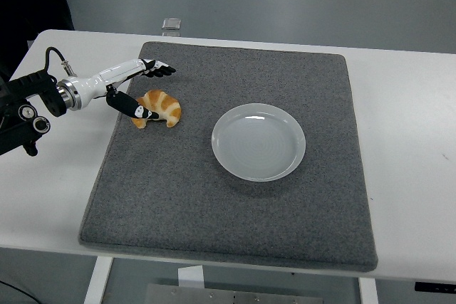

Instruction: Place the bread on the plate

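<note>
A golden croissant lies on the grey mat, left of a white round plate that holds nothing. My left hand reaches in from the left edge and brackets the croissant: the fingers stretch out just behind it, and the thumb lies across its near left end. The hand is spread and has not closed round the bread. The croissant still rests on the mat. The right arm does not show.
The mat covers most of the white table. A small clear object sits at the table's far edge, behind the mat. Bare table lies to the right of the mat.
</note>
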Controlling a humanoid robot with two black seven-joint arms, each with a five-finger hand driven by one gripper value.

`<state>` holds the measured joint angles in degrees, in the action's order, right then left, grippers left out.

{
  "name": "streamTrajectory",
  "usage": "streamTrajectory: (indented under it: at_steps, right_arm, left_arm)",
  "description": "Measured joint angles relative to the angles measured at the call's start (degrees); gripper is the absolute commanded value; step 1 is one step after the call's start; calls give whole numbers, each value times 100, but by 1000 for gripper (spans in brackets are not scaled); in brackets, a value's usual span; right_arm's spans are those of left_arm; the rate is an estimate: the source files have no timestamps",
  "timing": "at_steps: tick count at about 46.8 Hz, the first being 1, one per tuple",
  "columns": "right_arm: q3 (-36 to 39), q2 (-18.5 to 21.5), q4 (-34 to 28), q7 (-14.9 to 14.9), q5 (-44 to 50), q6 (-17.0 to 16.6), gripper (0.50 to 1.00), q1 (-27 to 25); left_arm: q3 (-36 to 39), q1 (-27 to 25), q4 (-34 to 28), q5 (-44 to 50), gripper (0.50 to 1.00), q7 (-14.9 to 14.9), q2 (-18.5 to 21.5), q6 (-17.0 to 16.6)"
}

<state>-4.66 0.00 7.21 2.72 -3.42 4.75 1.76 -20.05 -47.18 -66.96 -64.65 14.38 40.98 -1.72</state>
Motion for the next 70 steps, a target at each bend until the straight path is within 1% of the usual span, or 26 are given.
streamTrajectory:
  at_steps: [10, 13, 22, 29, 37, 39, 58, 61, 63, 65, 67, 70]
  right_arm:
    - [0, 0, 0, 0, 1, 0, 954, -1]
    - [0, 0, 0, 0, 2, 0, 952, -1]
    - [0, 0, 0, 0, 2, 0, 952, 0]
    - [0, 0, 0, 0, 2, 0, 952, 0]
    - [0, 0, 0, 0, 3, 0, 952, 0]
    - [0, 0, 0, 0, 3, 0, 954, 0]
    - [0, 0, 0, 0, 4, 0, 952, 0]
    - [0, 0, 0, 0, 4, 0, 952, 0]
    - [0, 0, 0, 0, 4, 0, 952, 0]
    - [0, 0, 0, 0, 4, 0, 952, 0]
    - [0, 0, 0, 1, 4, 0, 952, -1]
    - [0, 0, 0, 0, 3, 0, 952, 0]
  left_arm:
    - [9, 125, 78, -486, 949, -12, -170, -449]
    - [75, 127, 119, -527, 951, -14, -184, -511]
    - [172, 106, 280, -668, 958, -23, -203, -541]
    - [185, 105, 497, -863, 964, -27, -400, -541]
    - [185, 96, 690, -925, 973, -32, -539, -541]
    - [185, 96, 733, -926, 988, -32, -561, -541]
    - [192, 60, 753, -927, 988, -32, -590, -489]
    - [192, 60, 749, -927, 975, -32, -587, -468]
    - [198, 66, 747, -927, 956, -32, -587, -458]
    - [239, 66, 740, -927, 930, -32, -587, -453]
    - [287, 66, 740, -926, 892, -32, -585, -453]
    - [341, 60, 740, -926, 857, -32, -582, -453]
